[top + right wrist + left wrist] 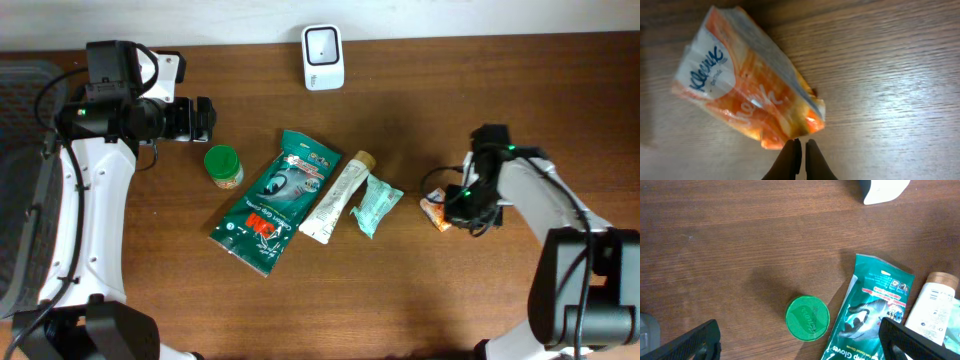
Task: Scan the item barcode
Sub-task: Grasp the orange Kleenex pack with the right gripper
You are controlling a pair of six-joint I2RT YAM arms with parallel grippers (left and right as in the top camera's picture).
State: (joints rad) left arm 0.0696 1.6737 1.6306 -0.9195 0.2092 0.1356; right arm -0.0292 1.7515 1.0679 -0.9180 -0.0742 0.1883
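Observation:
An orange Kleenex tissue pack (745,85) lies on the wooden table at the right (436,209). My right gripper (801,142) is shut, its two fingertips closed together just at the pack's edge; in the overhead view this gripper (462,200) sits right beside the pack. The white barcode scanner (323,57) stands at the table's back edge, and its corner shows in the left wrist view (885,190). My left gripper (799,332) hangs open and empty above a green-lidded jar (807,318), at the table's left (203,120).
Lined up across the middle are the green-lidded jar (223,166), a green gloves packet (275,200), a white tube (340,197) and a small mint-green packet (377,205). A dark chair (20,180) stands off the table's left edge.

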